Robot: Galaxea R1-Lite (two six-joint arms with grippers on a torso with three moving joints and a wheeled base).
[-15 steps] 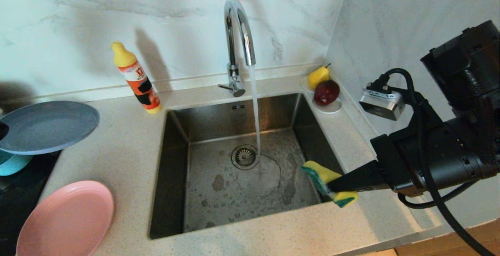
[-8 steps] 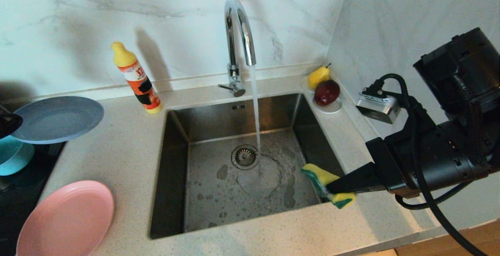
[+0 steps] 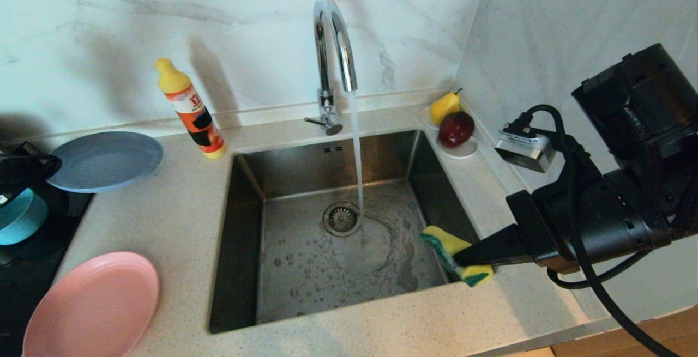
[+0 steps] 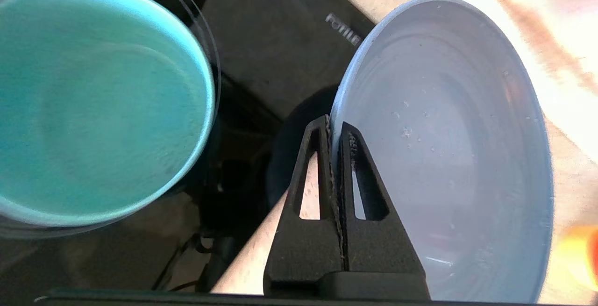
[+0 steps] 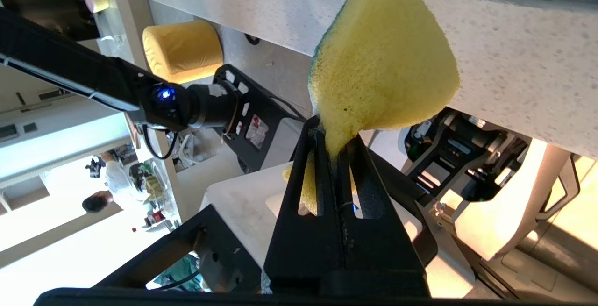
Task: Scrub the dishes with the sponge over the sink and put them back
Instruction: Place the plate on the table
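My left gripper is shut on the rim of the light-blue plate and holds it above the counter's left end; its fingertips pinch the wet plate at the edge. The teal bowl sits just beside it. The pink plate lies at the front left. My right gripper is shut on the yellow-and-green sponge over the front right corner of the sink. Water runs from the tap.
An orange detergent bottle stands left of the tap. A white saucer with a pear and a red fruit sits in the back right corner. A black cooktop lies under the bowl at the left edge.
My left gripper has carried the light-blue plate to the right, toward the sink, and it now shows at the left edge. The right gripper with the sponge has hardly moved.
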